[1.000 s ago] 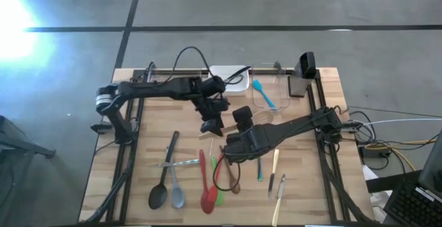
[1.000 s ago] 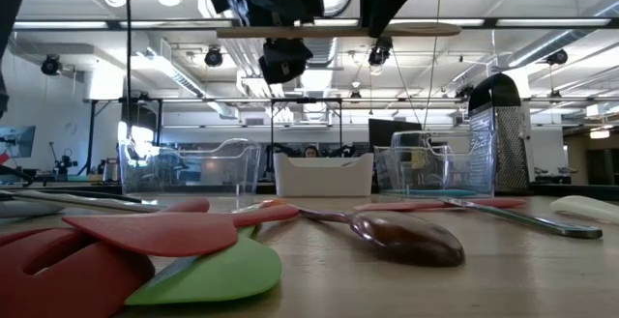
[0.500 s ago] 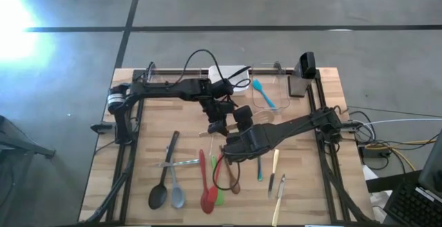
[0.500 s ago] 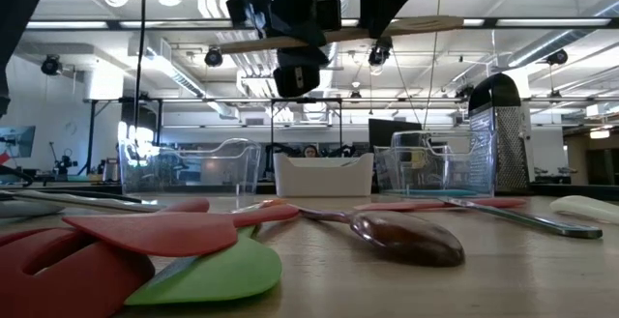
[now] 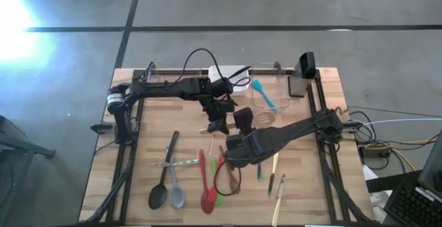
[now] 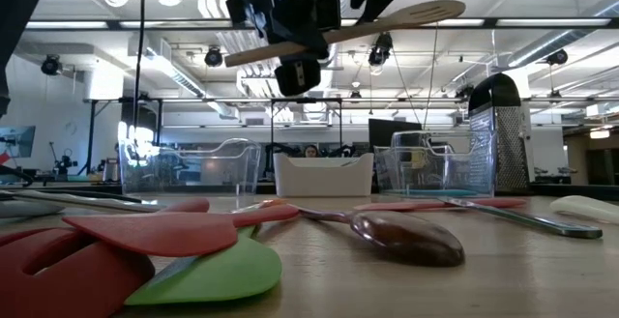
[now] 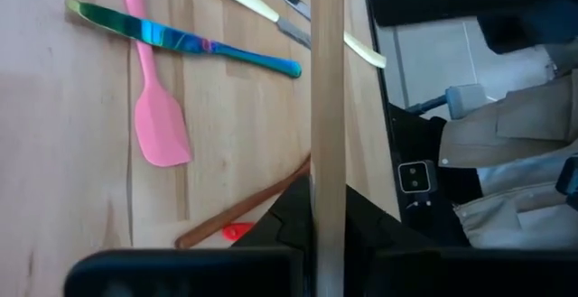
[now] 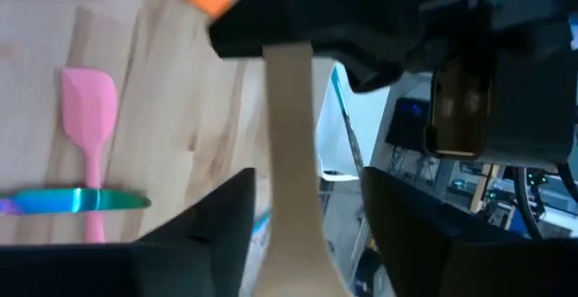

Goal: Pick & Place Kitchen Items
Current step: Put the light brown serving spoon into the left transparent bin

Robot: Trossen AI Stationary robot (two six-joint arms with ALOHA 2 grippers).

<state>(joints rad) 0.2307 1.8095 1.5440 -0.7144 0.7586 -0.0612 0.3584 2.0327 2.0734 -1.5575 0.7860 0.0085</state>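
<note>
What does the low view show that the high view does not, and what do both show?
Only the low view: the wooden slotted spatula is tilted, well above the table, with the room's ceiling lights behind. Only the high view: both arms whole and the black spoon. Both: the left end effector gripping that spatula over mid-table, the right end effector open around it, the white tub and the green spatula.

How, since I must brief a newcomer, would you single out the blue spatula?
Go to the table's back edge, where a white tub and a clear tub stand side by side. The blue spatula lies inside the clear one, the only utensil seen in either tub.
</note>
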